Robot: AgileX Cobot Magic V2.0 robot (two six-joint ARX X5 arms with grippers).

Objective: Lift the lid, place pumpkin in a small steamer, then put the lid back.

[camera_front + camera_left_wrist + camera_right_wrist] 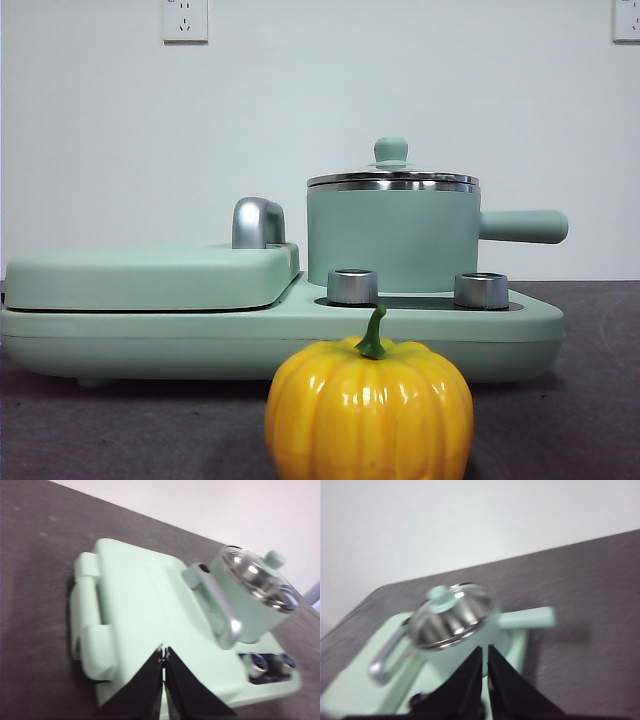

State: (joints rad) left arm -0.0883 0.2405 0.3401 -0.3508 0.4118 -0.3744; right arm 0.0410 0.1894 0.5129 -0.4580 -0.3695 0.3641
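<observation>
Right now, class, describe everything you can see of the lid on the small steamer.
The lid is round, with a shiny steel rim and a small mint-green knob at its centre. From the wrist views its dome looks clear and reflective, like glass. It sits level and closed on the small steamer, its rim resting on the pot's steel rim. Nothing else touches it. In the right wrist view the right claw, closed, is short of the pot, clear of the lid.

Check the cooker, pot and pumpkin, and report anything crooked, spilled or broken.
Nothing stands out. The lid sits level on the small steamer, which stands upright on the long base. The flat hinged cover lies closed. The pumpkin stands upright on the table, stem up. No spill or damage shows.
</observation>
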